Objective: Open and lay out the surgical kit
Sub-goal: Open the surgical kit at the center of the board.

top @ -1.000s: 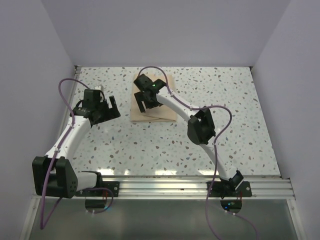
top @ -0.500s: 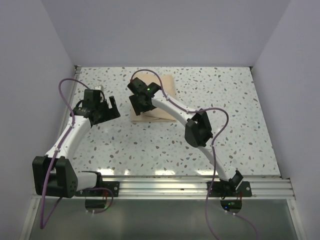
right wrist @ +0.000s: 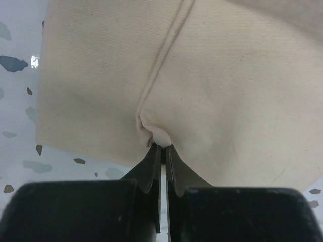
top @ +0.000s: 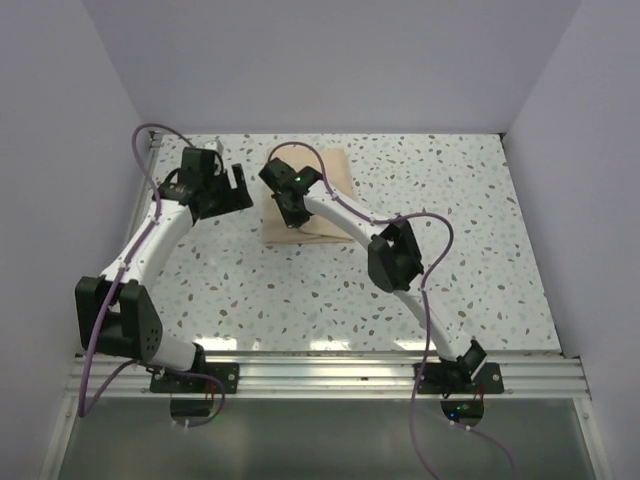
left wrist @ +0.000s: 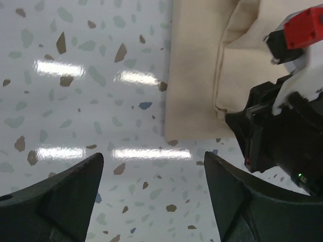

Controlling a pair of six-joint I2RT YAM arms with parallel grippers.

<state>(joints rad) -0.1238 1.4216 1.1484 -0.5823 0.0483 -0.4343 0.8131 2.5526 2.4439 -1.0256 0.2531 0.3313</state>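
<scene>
Right gripper pinches the wrap; left gripper is spread beside it.

The tan wrap lies folded on the speckled table, toward the far edge and a little left of centre. The right gripper's jaws are pressed together on a small raised pucker of cloth at a seam, close to one edge of the wrap. The left gripper sits just left of the wrap, fingers wide apart and holding nothing. Its wrist view shows bare table and a corner of the wrap between them.
</scene>
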